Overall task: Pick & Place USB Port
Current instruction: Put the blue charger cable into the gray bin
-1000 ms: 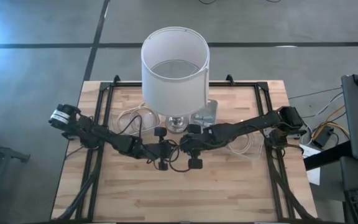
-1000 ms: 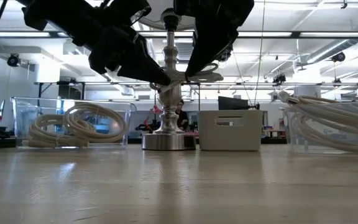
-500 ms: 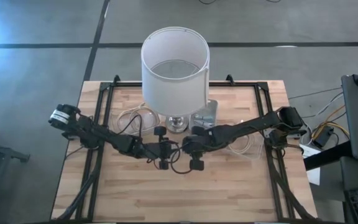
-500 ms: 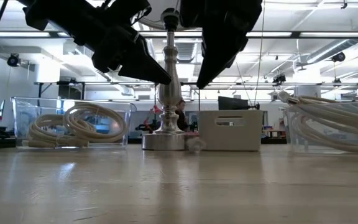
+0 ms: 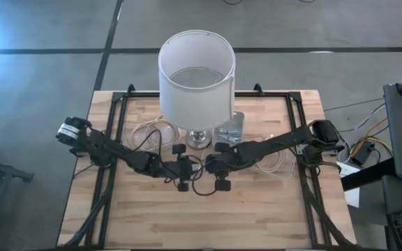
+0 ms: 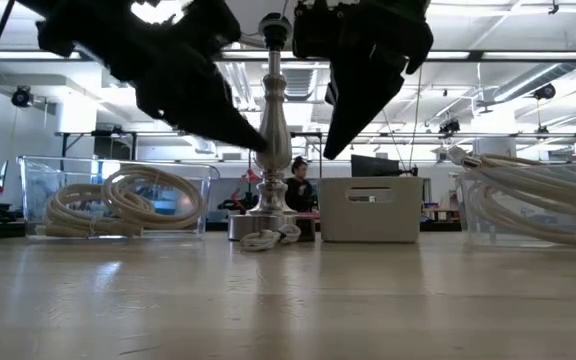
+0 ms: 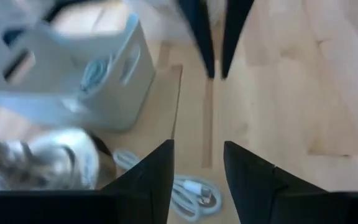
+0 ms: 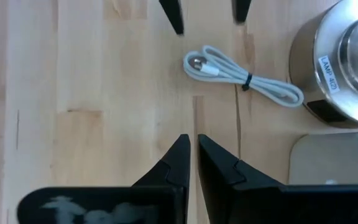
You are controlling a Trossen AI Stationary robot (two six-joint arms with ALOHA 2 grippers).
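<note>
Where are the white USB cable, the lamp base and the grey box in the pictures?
white USB cable (image 8: 241, 73): right wrist view, middle of the bundle.
lamp base (image 8: 347, 62): right wrist view, its metal top.
grey box (image 6: 368, 210): low view, its front face.

We list: white USB cable (image 8: 241, 71), silver lamp base (image 8: 344, 59), white shade (image 5: 197, 73), pale wood-grain table (image 8: 92, 93), grey box (image 6: 366, 209)

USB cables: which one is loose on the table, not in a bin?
The small bundled white cable lying beside the lamp base; the other coils sit in clear bins.

lamp (image 5: 197, 70), grey box (image 6: 371, 209), cable bins (image 6: 118, 197)
</note>
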